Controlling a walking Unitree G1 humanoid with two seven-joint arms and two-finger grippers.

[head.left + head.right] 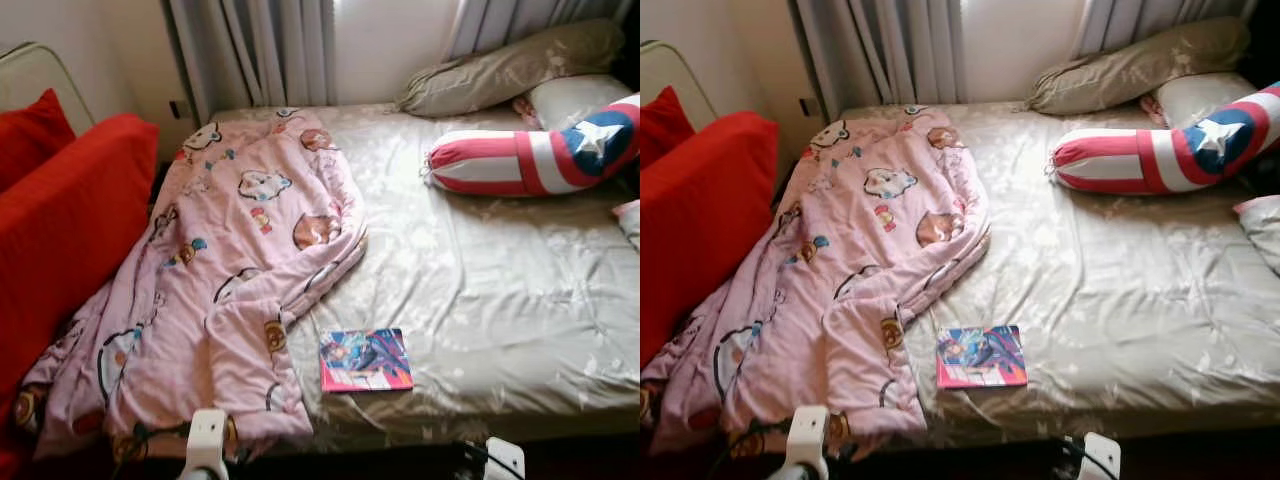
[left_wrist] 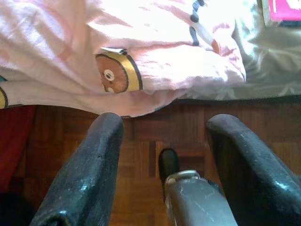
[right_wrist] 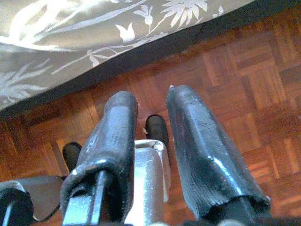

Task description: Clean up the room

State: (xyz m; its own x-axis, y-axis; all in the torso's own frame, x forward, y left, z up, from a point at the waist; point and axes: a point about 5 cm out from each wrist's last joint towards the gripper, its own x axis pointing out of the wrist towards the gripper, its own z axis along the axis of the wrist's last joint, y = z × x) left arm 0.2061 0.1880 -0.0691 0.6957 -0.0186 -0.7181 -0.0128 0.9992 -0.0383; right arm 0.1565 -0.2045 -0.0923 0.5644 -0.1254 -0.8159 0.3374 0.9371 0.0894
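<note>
1. One bed [image 1: 480, 300], dressed in a grey-gold sheet printed with pale leaves and flowers, runs across the room in front of me.
2. One pink quilt [image 1: 230, 270] with cartoon animals lies crumpled along the bed's left side, its lower end spilling over the foot edge toward the floor.
3. One book [image 1: 365, 360] with a pink and blue cover lies flat on the sheet near the foot edge, just beside the quilt's right edge.
4. One long bolster [image 1: 540, 150], striped red and white with a white star on a blue disc, lies across the head of the bed on the right.
5. Two pillows in the sheet's fabric sit behind the bolster: one [image 1: 510, 70] propped against the curtains, one [image 1: 575, 98] tucked beneath it.
6. Two red cushions stand left of the bed: a large one [image 1: 60, 220] touching the quilt, a smaller one [image 1: 35, 130] behind it.
7. Grey curtains [image 1: 260, 50] hang at the head, with bright window light between them.
8. The floor [image 3: 244, 70] is brown parquet.
9. The left end effector [image 2: 162, 155] hangs low over the floor at the foot of the bed, fingers well apart, nothing between them, with the quilt's hanging edge just ahead.
10. The right end effector [image 3: 153, 122] hangs over the floor by the bed's edge, fingers a narrow gap apart and holding nothing.
</note>
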